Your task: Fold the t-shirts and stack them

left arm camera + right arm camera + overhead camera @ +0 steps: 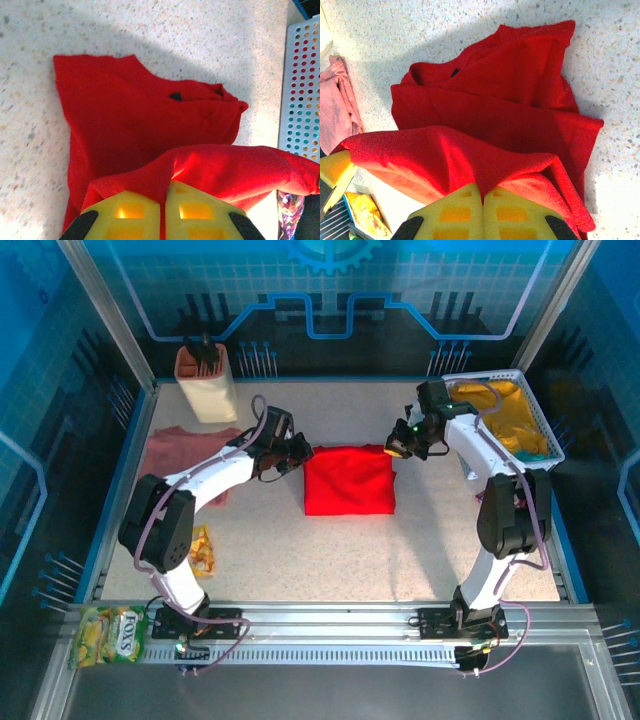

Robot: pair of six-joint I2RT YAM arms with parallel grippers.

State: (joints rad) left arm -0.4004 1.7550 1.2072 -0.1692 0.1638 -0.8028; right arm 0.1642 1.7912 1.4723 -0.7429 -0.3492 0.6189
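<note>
L gripper (162,200) & R gripper (482,202) each clamped on opp. edges of red t-shirt (348,482), folded on table (400,550).

red t-shirt (349,480) — folded rectangle, table centre | pink t-shirt (186,452) — crumpled, flat, far left

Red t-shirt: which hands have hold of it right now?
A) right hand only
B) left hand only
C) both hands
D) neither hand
C: the wrist views show a fold of the red t-shirt pinched in the closed left hand and another in the closed right hand.
</note>
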